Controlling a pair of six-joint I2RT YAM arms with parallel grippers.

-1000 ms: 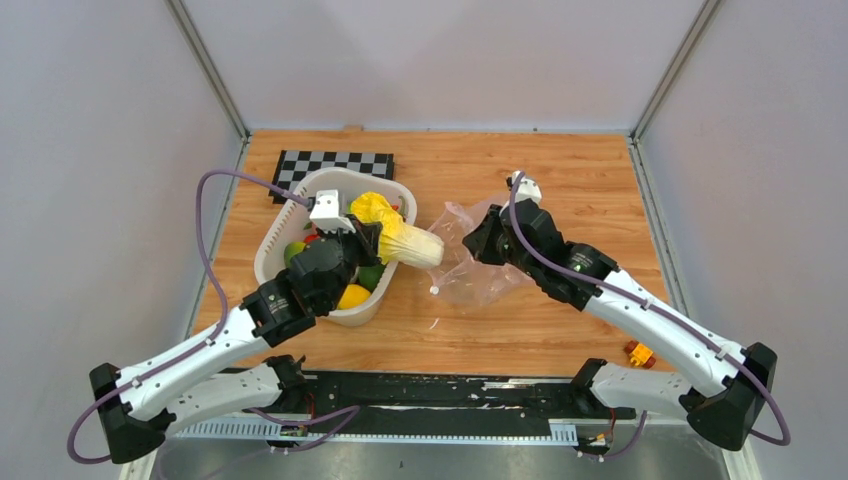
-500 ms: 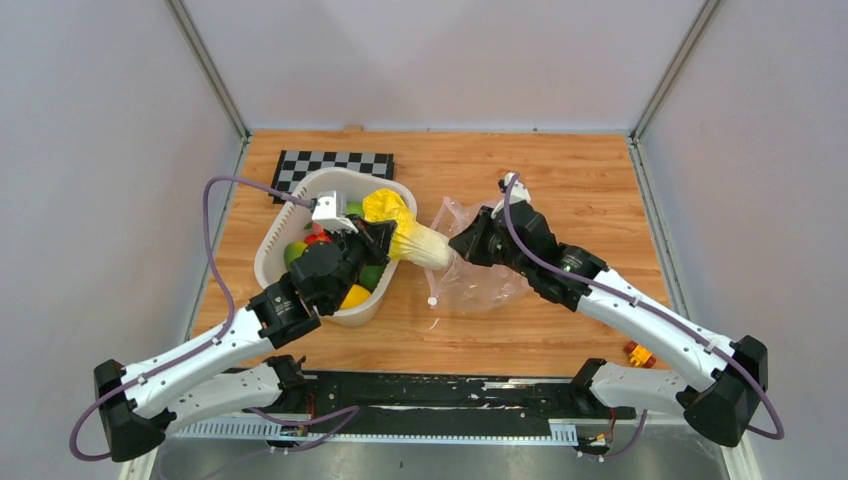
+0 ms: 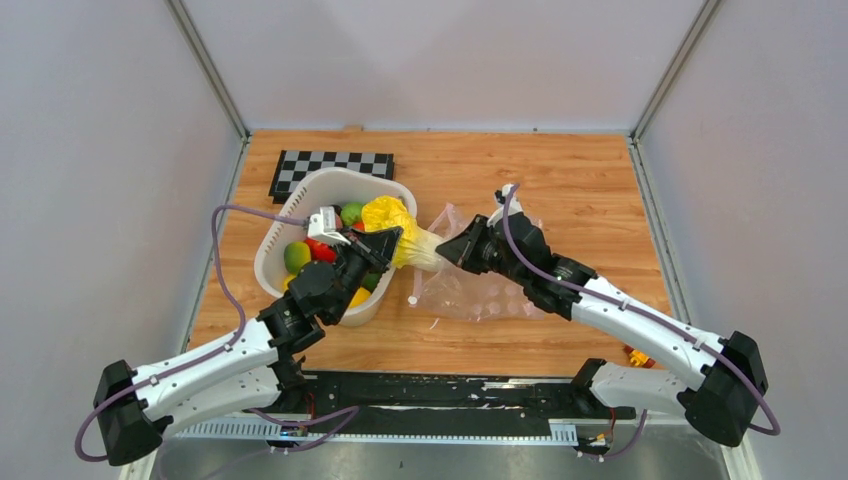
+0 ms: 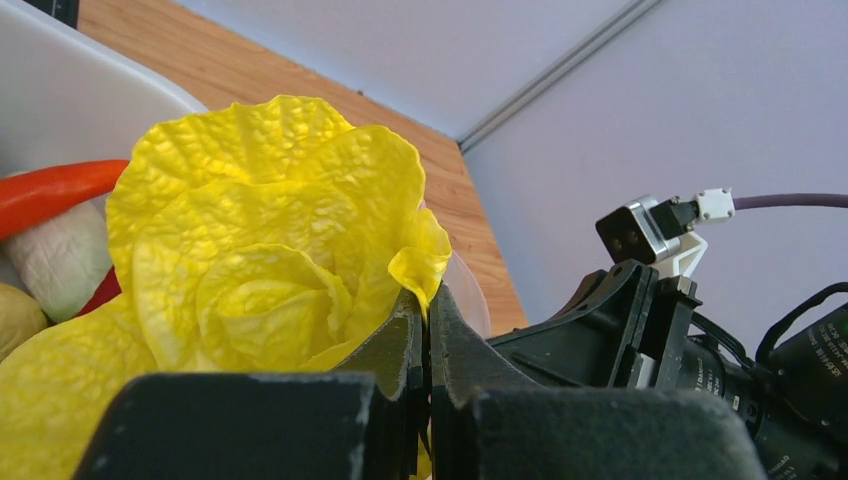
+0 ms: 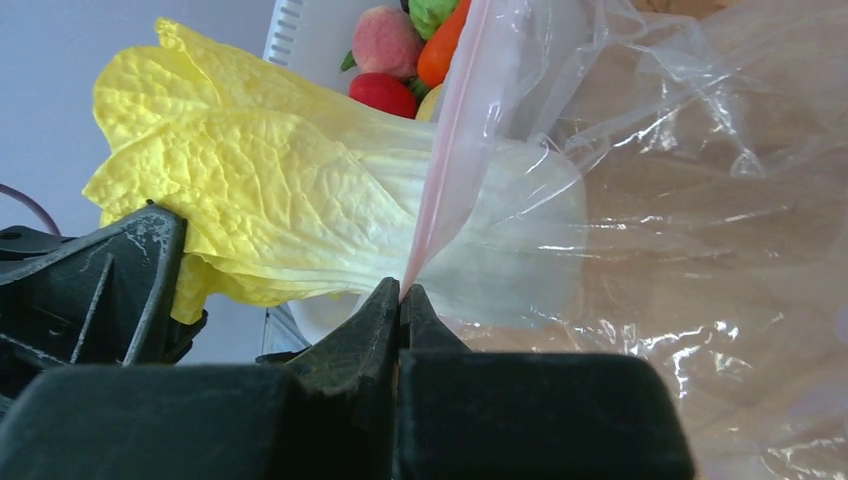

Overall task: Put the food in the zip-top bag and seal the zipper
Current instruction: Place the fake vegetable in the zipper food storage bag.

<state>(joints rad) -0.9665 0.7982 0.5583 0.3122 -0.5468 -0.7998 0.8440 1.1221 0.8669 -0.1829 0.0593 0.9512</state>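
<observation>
My left gripper is shut on a yellow leaf of the cabbage. The cabbage's white stem end is pushed into the open mouth of the clear zip-top bag. My right gripper is shut on the bag's pink zipper strip and holds the mouth up. The white basket holds more food: a red chili, limes, a carrot and a tomato.
A checkerboard lies behind the basket. The bag's rear half lies crumpled on the wooden table. A small orange-yellow part lies at the near right edge. Grey walls enclose the table on three sides.
My left gripper has moved the cabbage right and forward, and my right gripper has brought the bag's mouth left to meet it. The stem has gone into the bag.
</observation>
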